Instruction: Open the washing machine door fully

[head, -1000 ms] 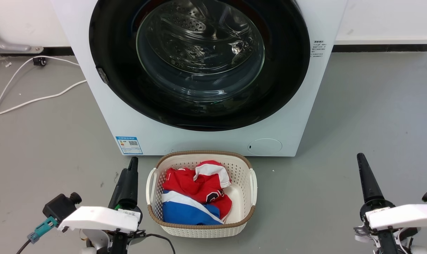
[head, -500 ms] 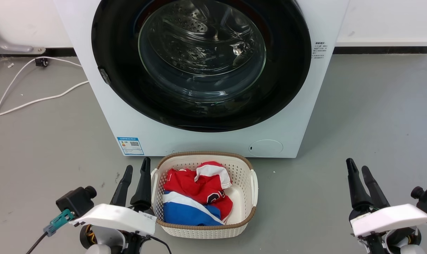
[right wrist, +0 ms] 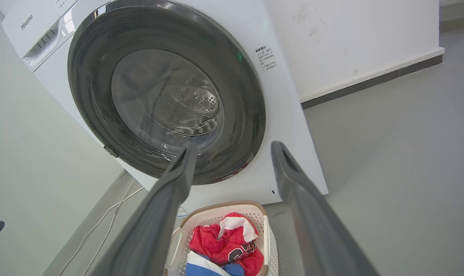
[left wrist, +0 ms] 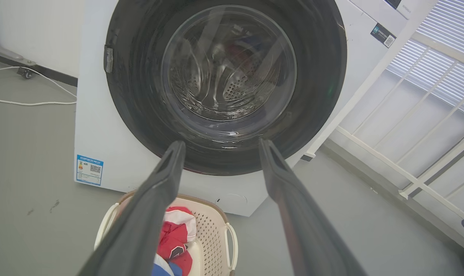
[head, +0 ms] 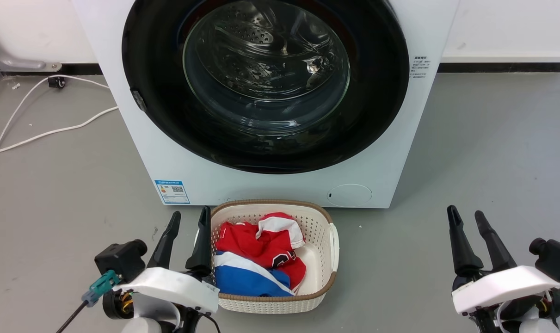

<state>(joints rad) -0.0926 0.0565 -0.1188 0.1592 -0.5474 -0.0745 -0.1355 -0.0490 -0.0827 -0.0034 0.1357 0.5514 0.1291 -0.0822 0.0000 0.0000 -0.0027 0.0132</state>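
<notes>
Smooth grey floor [head: 492, 138], faintly scuffed, meets a white wall [head: 506, 23] along a dark skirting [head: 501, 66]. White cables [head: 53, 131] trail over the floor at left. Daylight comes through slatted blinds [left wrist: 446, 30] behind a white frame [left wrist: 374, 76].

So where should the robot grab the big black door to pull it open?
Probably the right rim of the washing machine door, coming from the right with the right gripper. The door is shut and smooth, no handle showing; the grey metal piece on its left edge looks like a hinge, so the opposite edge should swing out.
</notes>
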